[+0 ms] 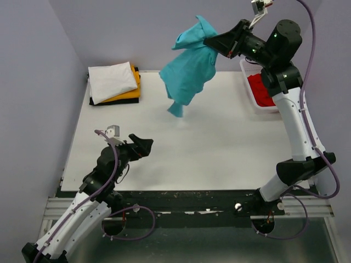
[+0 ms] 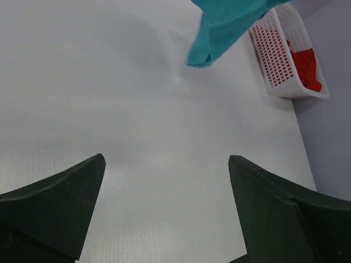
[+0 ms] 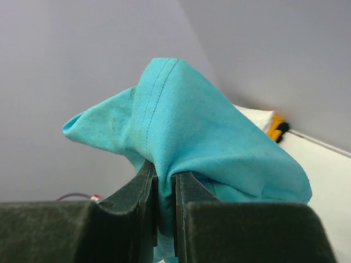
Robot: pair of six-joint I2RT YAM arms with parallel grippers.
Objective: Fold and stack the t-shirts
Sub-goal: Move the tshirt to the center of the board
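A teal t-shirt (image 1: 189,66) hangs bunched in the air over the far middle of the table, its lowest tip just above the surface. My right gripper (image 1: 211,43) is shut on a fold of the teal t-shirt (image 3: 181,126) near its top. Folded white, orange-yellow and black t-shirts (image 1: 113,83) lie stacked at the far left. A red t-shirt (image 1: 261,89) lies in the white basket (image 1: 248,93) at the far right. My left gripper (image 1: 147,147) hovers low over the near left, open and empty; its view shows the shirt's hanging tip (image 2: 205,52).
The white lattice basket (image 2: 277,60) stands against the right wall. Grey walls close in the table on the left, back and right. The table's dark front rail (image 1: 181,198) runs between the arm bases.
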